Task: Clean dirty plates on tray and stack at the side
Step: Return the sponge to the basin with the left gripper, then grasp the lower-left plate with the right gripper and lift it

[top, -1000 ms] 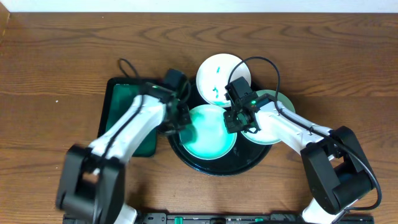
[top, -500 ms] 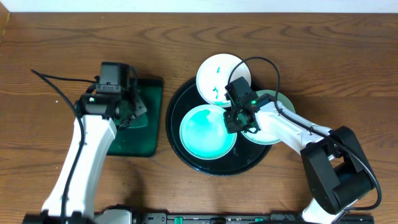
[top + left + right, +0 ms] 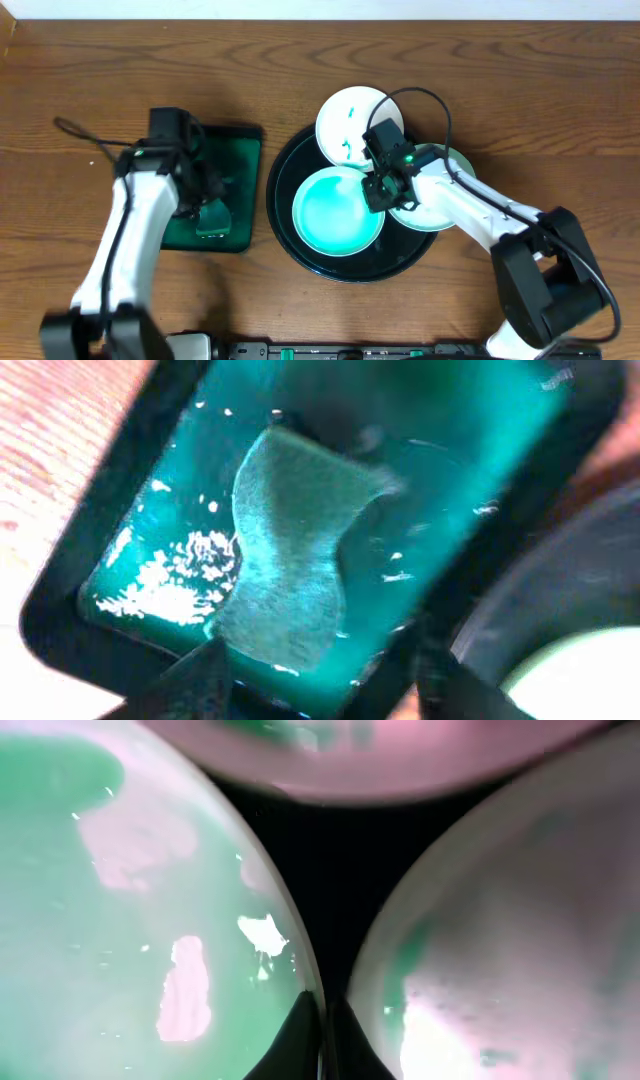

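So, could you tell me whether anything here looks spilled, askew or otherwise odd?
The middle plate on the black tray is flooded with teal liquid, not just streaked. The far plate and the right plate both jut out past the tray's rim. The sponge lies pinched at its waist in the wet green tray.

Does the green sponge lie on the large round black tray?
No, the green sponge lies inside the small dark-green rectangular tray.

Three plates (image 3: 338, 212), two trays (image 3: 290, 250), one sponge (image 3: 285, 550)
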{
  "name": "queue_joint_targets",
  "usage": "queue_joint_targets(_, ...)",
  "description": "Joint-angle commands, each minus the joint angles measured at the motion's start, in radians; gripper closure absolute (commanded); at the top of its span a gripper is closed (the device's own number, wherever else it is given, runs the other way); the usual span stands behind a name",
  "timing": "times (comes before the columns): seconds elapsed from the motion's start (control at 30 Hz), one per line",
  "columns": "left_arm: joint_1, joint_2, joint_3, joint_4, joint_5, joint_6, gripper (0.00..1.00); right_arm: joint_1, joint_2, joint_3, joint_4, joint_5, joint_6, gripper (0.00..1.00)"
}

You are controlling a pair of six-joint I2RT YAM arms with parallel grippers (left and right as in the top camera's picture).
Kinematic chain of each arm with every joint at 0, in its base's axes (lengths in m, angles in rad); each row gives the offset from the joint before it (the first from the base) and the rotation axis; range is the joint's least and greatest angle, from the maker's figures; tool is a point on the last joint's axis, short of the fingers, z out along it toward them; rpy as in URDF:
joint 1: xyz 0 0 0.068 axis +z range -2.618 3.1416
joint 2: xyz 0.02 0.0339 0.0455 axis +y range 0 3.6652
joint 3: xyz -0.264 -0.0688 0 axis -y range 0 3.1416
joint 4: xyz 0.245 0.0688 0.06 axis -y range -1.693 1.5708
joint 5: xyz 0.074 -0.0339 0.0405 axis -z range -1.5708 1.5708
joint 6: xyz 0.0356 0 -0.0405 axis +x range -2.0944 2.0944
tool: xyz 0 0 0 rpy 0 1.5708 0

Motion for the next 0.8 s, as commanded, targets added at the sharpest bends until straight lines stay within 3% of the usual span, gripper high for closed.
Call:
queue_joint_targets(0.0,0.026,-0.141,0.041,-0.016,0.067,0.015,0.33,0.039,-0.092,0.108,-0.012,0.120,-0.101,0.99)
queue_joint_targets(0.13,0.040,-0.289,0.041,-0.047,0.068,0.015,0.28,0.103,-0.105,0.186,-0.011,0.241,-0.157,0.99)
queue_joint_targets(0.27,0.041,-0.422,0.041,-0.066,0.069,0.015,0.26,0.130,-0.105,0.212,0.077,0.217,-0.163,0.99)
queue_joint_targets(0.5,0.041,-0.628,0.041,-0.104,0.069,0.015,0.25,0.190,-0.087,0.238,0.417,0.152,-0.166,0.99)
queue_joint_targets(0.67,0.041,-0.715,0.041,-0.121,0.068,0.015,0.25,0.281,0.024,0.238,0.667,0.162,-0.299,0.99)
queue_joint_targets(0.77,0.041,-0.742,0.041,-0.136,0.068,0.015,0.24,0.333,0.100,0.238,0.786,0.269,-0.359,0.99)
